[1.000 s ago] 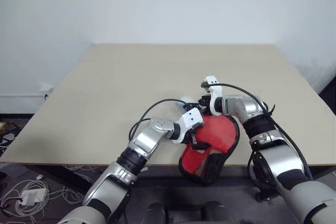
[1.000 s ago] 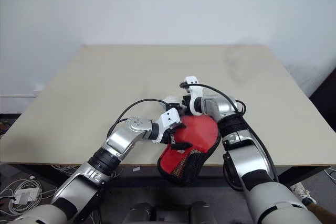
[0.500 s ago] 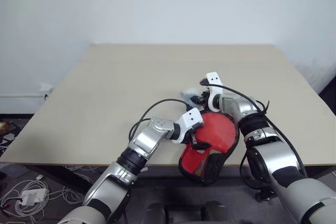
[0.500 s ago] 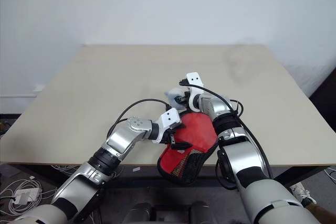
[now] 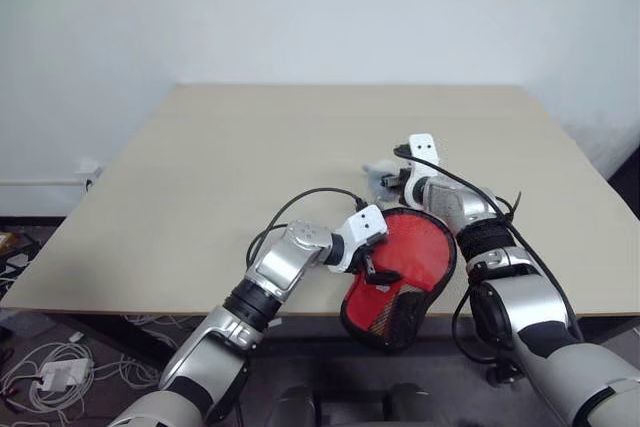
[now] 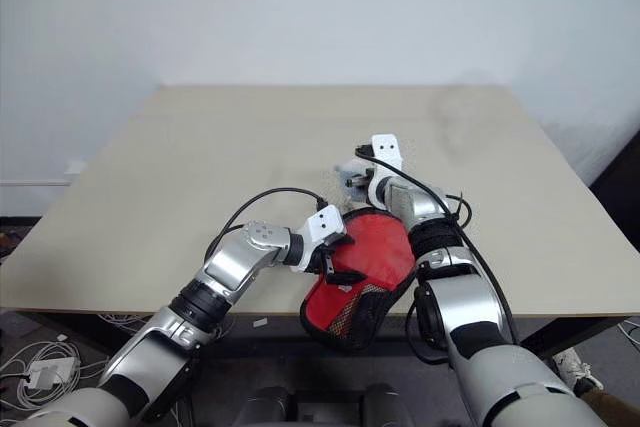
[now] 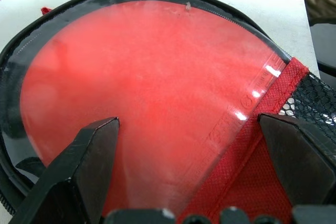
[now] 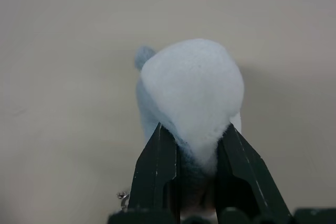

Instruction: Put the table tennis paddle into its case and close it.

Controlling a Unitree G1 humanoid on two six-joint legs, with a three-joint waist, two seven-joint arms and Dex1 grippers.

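The right fingers (image 8: 195, 169) pinch a small pale grey fluffy lump (image 8: 191, 95) above the beige desk (image 5: 200, 167), at twelve o'clock from the black paddle-shaped fabric case (image 5: 398, 277). The left fingers (image 7: 184, 166) stand wide over its clear panel, the red-faced paddle (image 7: 131, 93) inside, handle toward six o'clock.

Your left gripper (image 7: 189, 145) has fingers spread wide, pointing across toward your right arm. Your right gripper (image 8: 191, 148) has jaws pinched on a pale lump (image 8: 191, 90) sticking out past the tips.
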